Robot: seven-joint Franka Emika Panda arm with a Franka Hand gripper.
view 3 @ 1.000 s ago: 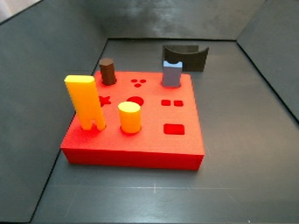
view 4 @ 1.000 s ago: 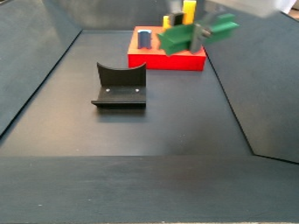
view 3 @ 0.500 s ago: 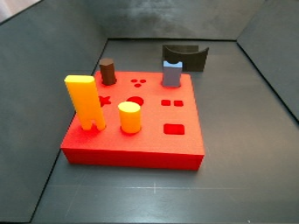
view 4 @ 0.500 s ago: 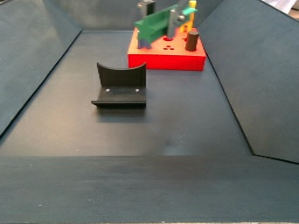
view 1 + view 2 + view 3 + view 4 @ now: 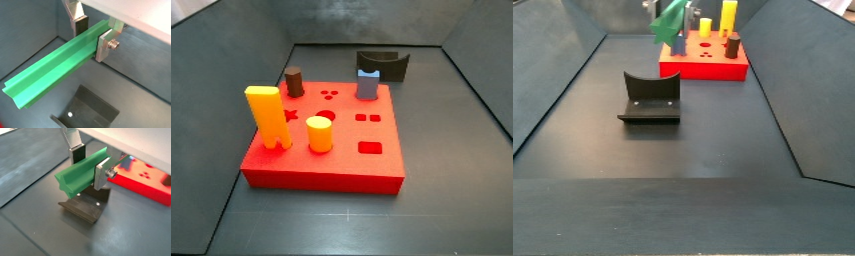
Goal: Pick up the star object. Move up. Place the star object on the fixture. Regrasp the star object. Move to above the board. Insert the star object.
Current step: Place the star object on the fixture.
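My gripper [image 5: 92,37] is shut on the star object [image 5: 53,70], a long green bar with ridged sides that sticks out far past the fingers. In both wrist views the bar is clamped between the silver finger plates; its star-shaped end [image 5: 69,184] shows only in the second. The fixture [image 5: 83,208], a dark notched block, lies on the floor right below the bar. In a side view the star object [image 5: 671,22] hangs tilted in the air at the top, above and behind the fixture [image 5: 649,98], near the board's [image 5: 707,68] left end. The gripper does not show in the side view of the board [image 5: 331,160].
On the red board stand a tall yellow peg [image 5: 265,115], a short yellow cylinder [image 5: 319,133], a brown peg [image 5: 294,81] and a grey-blue notched peg [image 5: 369,80]. A star hole [image 5: 291,116] and square holes [image 5: 369,147] open in its top. Dark walls ring the floor.
The gripper has carried the star object leftward in the side view, from over the board's right side to its left end, nearer the fixture. Board and fixture have not moved.
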